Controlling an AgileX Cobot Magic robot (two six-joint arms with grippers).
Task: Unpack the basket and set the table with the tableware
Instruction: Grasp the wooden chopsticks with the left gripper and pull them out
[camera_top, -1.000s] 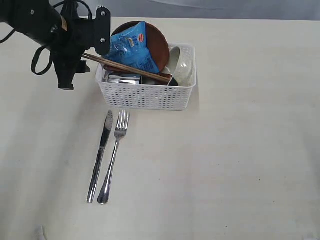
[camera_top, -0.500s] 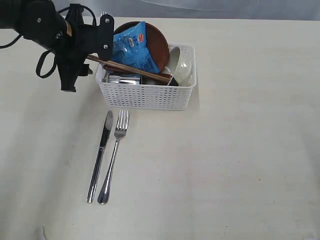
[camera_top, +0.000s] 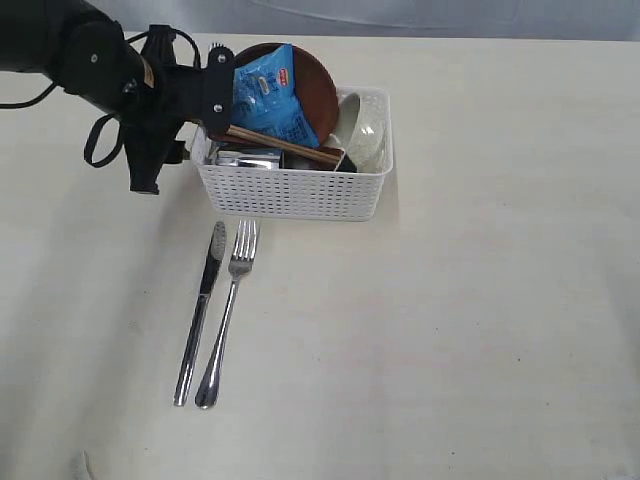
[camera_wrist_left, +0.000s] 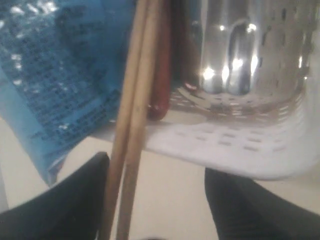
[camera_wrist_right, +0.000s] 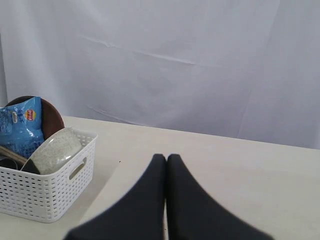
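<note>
The chopsticks (camera_top: 285, 145) lie across the basket (camera_top: 290, 190), tips jutting past its 9 o'clock rim. Your left gripper (camera_wrist_left: 155, 210) straddles them, fingers spread. They look next: close, then lift clear. The right gripper (camera_wrist_right: 166, 195) hangs apart, fingers pressed together.

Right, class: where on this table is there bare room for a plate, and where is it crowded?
The table is bare right of the fork and the basket; a narrower strip runs left of the knife. Crowded: the basket's left end, where the left gripper straddles the chopsticks.
</note>
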